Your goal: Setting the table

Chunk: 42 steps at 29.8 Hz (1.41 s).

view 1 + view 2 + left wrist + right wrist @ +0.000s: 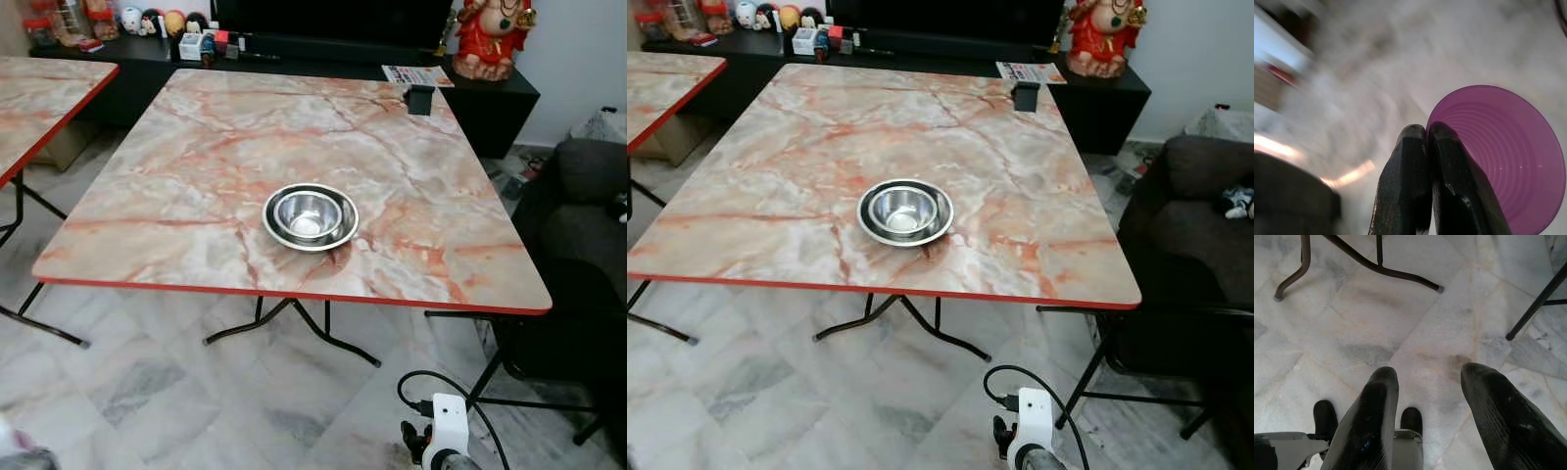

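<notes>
Pinching the rim of a purple cup (1508,161), the left gripper (1426,131) has its two black fingers pressed together on the cup wall, one finger outside and one seemingly inside; the background of the left wrist view is badly blurred, so where the cup hangs over the floor cannot be told. At the left edge of the head views a second marble-patterned table (39,98) with a red edge stands beside the main one. The main table (176,196), a square marble-print top with a red rim on black folding legs, stands in front of the robot on a pale marble floor (147,382). A steel bowl (310,215) sits inside a slightly wider steel dish near the table's near edge, about the middle of its width. At the far right corner of the top stands a small black holder (419,98). Behind the table runs a black cabinet (490,98) with small figurines, and a red statue (485,39) toward its right end. Lower right, the right arm hangs with its white wrist part (449,421) over the floor; the right gripper (1430,374) points down at the tiles, its fingers spread wide with nothing between them. A dark sofa (588,215) stands at the right.
</notes>
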Motion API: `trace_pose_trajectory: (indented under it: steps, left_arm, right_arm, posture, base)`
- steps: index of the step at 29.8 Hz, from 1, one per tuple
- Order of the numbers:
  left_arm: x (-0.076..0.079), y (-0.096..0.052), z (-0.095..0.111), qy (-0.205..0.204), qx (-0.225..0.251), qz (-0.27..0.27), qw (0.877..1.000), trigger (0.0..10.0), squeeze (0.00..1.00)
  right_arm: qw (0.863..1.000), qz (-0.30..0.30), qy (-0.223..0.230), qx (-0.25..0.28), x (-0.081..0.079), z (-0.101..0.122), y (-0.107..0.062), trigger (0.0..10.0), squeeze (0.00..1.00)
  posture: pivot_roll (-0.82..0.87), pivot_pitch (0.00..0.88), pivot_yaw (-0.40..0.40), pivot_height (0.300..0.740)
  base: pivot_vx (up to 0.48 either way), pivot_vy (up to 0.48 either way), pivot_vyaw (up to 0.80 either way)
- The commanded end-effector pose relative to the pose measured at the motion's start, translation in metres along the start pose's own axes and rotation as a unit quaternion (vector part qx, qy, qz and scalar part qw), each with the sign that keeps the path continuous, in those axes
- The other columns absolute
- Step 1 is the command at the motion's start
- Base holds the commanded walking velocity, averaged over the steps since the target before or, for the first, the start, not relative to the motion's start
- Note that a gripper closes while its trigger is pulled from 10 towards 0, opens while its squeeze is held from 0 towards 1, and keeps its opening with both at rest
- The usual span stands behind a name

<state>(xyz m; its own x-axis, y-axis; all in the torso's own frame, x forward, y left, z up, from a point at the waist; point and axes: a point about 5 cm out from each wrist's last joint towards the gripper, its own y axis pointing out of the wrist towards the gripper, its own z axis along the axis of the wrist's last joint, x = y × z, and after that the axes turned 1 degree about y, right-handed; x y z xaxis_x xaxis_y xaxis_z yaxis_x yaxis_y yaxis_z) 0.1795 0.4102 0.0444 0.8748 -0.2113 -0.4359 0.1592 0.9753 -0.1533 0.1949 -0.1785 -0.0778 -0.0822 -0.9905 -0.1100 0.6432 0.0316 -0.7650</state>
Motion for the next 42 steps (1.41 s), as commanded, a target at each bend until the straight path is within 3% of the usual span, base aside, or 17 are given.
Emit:
trace_pose_trajectory:
  steps: [1, 3, 5, 6, 8, 10, 11, 13, 14, 21, 22, 24, 26, 27, 31, 37, 42]
  left_arm:
    - [0.001, 0.006, 0.047, -0.018, 0.095, 0.034, 0.995, 10.0, 0.0]
    - [-0.005, 0.008, 0.11, -0.041, 0.224, 0.069, 0.971, 10.0, 0.0]
    - [-0.003, 0.001, 0.15, -0.071, 0.293, 0.052, 0.952, 10.0, 0.0]
    - [0.0, -0.002, 0.16, -0.08, 0.304, 0.035, 0.949, 10.0, 0.0]
    - [0.032, -0.029, 0.21, -0.172, 0.342, -0.163, 0.909, 10.0, 0.0]
    - [0.041, -0.043, 0.227, -0.201, 0.363, -0.216, 0.884, 10.0, 0.0]
    - [0.049, -0.058, 0.243, -0.223, 0.38, -0.268, 0.857, 10.0, 0.0]
    - [0.062, -0.08, 0.259, -0.243, 0.38, -0.339, 0.826, 10.0, 0.0]
    - [0.074, -0.096, 0.266, -0.249, 0.372, -0.396, 0.802, 10.0, 0.0]
    - [0.114, -0.161, 0.269, -0.255, 0.328, -0.545, 0.728, 10.0, 0.0]
    - [0.114, -0.161, 0.269, -0.255, 0.328, -0.545, 0.728, 10.0, 0.0]
    - [0.131, -0.182, 0.264, -0.225, 0.3, -0.586, 0.718, 10.0, 0.0]
    - [0.139, -0.189, 0.261, -0.205, 0.282, -0.601, 0.719, 10.0, 0.0]
    - [0.156, -0.203, 0.25, -0.166, 0.241, -0.622, 0.726, 10.0, 0.0]
    - [0.165, -0.22, 0.244, -0.156, 0.216, -0.638, 0.723, 10.0, 0.0]
    - [0.164, -0.224, 0.247, -0.162, 0.209, -0.643, 0.719, 10.0, 0.0]
    - [0.161, -0.22, 0.251, -0.16, 0.207, -0.639, 0.724, 10.0, 0.0]
  right_arm:
    - [1.0, 0.001, -0.003, -0.002, 0.0, 0.002, 0.001, 10.0, 0.0]
    - [1.0, 0.002, -0.002, -0.002, -0.001, 0.002, 0.001, 10.0, 0.0]
    - [1.0, 0.002, -0.001, -0.002, -0.002, 0.002, 0.001, 10.0, 0.0]
    - [1.0, 0.001, 0.0, -0.001, -0.002, 0.002, 0.001, 10.0, 0.0]
    - [1.0, 0.001, 0.001, -0.002, -0.003, 0.001, 0.001, 10.0, 0.0]
    - [1.0, 0.0, 0.003, -0.003, -0.004, 0.0, 0.001, 10.0, 0.0]
    - [1.0, 0.0, 0.006, -0.001, -0.004, 0.001, 0.001, 10.0, 0.0]
    - [1.0, -0.002, 0.01, 0.001, -0.004, 0.001, 0.001, 10.0, 0.0]
    - [1.0, -0.003, 0.012, 0.002, -0.004, 0.002, 0.001, 10.0, 0.0]
    - [1.0, -0.008, 0.023, 0.002, -0.004, -0.001, 0.001, 10.0, 0.0]
    - [1.0, -0.008, 0.023, 0.002, -0.004, -0.001, 0.001, 10.0, 0.0]
    - [1.0, -0.008, 0.025, 0.001, -0.004, -0.003, 0.0, 10.0, 0.0]
    - [1.0, -0.009, 0.025, 0.001, -0.005, -0.003, 0.0, 10.0, 0.0]
    - [0.999, -0.012, 0.035, 0.009, -0.005, -0.003, 0.0, 10.0, 0.0]
    - [0.999, -0.015, 0.04, 0.013, -0.005, -0.002, 0.0, 10.0, 0.0]
    - [0.999, -0.017, 0.037, 0.013, -0.004, -0.003, 0.0, 10.0, 0.0]
    - [0.999, -0.016, 0.04, 0.014, -0.004, -0.004, -0.001, 10.0, 0.0]
  posture:
    - [0.07, 0.093, -0.086, 0.74]
    - [0.07, 0.091, -0.081, 0.74]
    - [0.07, 0.091, -0.078, 0.74]
    - [0.07, 0.091, -0.078, 0.74]
    - [0.07, 0.09, -0.071, 0.74]
    - [0.06, 0.089, -0.069, 0.74]
    - [0.06, 0.089, -0.065, 0.74]
    - [0.05, 0.089, -0.057, 0.74]
    - [0.05, 0.09, -0.052, 0.74]
    - [0.04, 0.09, -0.036, 0.74]
    - [0.04, 0.09, -0.036, 0.74]
    - [0.04, 0.094, -0.032, 0.74]
    - [0.04, 0.094, -0.029, 0.74]
    - [0.02, 0.097, -0.021, 0.74]
    - [0.02, 0.097, -0.019, 0.74]
    - [0.02, 0.096, -0.015, 0.74]
    - [0.03, 0.097, -0.02, 0.74]
  base:
    - [0.0, 0.0, 0.0]
    - [0.0, 0.0, 0.0]
    - [0.0, 0.0, 0.0]
    - [0.0, 0.0, 0.0]
    - [0.0, 0.0, 0.0]
    - [0.0, 0.0, 0.0]
    - [0.0, 0.0, 0.0]
    - [0.0, 0.0, 0.0]
    - [0.0, 0.0, 0.0]
    - [0.0, 0.0, 0.0]
    - [0.0, 0.0, 0.0]
    - [0.0, 0.0, 0.0]
    - [0.0, 0.0, 0.0]
    - [0.0, 0.0, 0.0]
    - [0.0, 0.0, 0.0]
    - [0.221, 0.0, 0.0]
    - [0.273, 0.0, 0.0]
